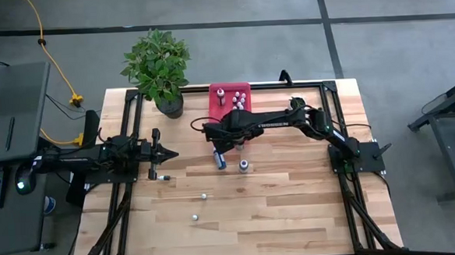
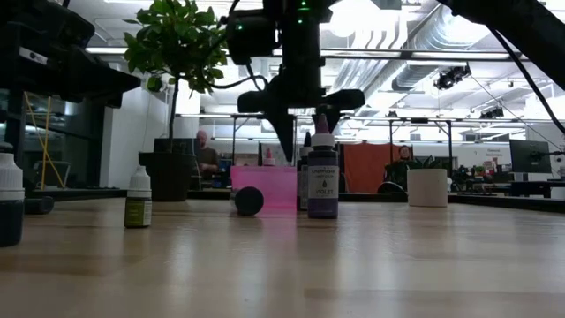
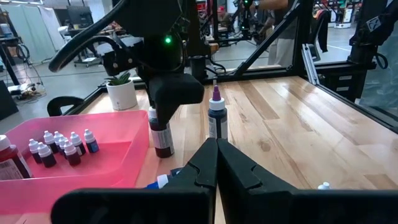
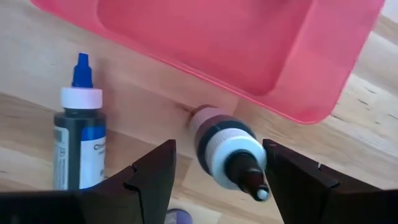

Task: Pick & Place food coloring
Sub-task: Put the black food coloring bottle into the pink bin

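Right gripper [image 4: 214, 171] poised over dark bottle [image 4: 227, 149] standing just beside pink tray [image 4: 323, 74] on wooden bench [image 1: 294, 210], fingers spread wide, gripping nothing. Could topple tall, narrow, smooth plastic bottle if off-centre, or knock blue bottle [image 4: 79, 134] nearby. Left gripper [image 1: 166, 154] parked, fingers closed
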